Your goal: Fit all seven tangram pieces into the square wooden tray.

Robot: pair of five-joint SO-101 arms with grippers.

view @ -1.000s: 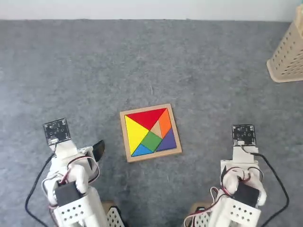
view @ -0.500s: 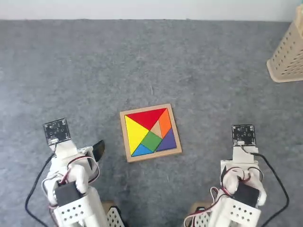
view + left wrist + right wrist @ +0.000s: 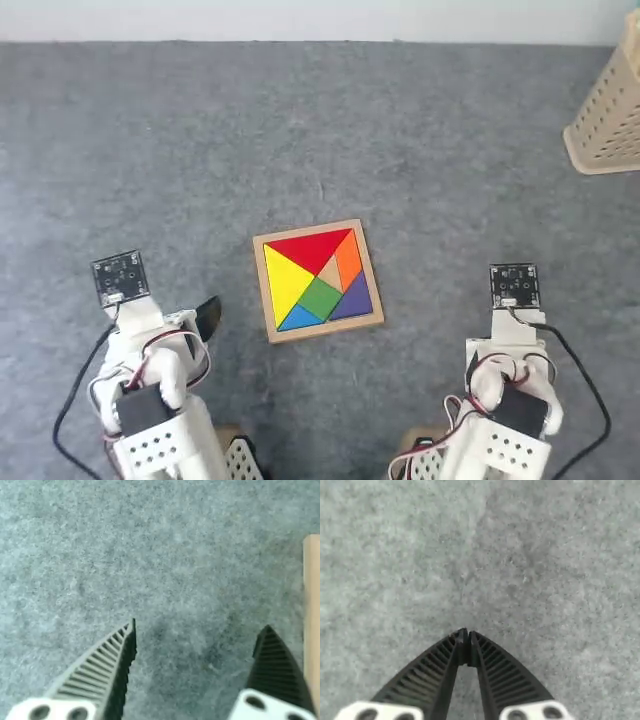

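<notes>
The square wooden tray lies mid-table, holding red, yellow, orange, tan, green, blue and purple tangram pieces that fill its square. My left gripper hangs open over bare grey carpet, with nothing between its fingers and the tray's wooden edge just beside one finger. In the high view the left arm sits at the tray's lower left. My right gripper is shut on nothing above bare carpet, and its arm rests at the tray's lower right.
A beige perforated basket stands at the far right edge. Grey carpet covers the whole table, with a pale wall strip along the far side.
</notes>
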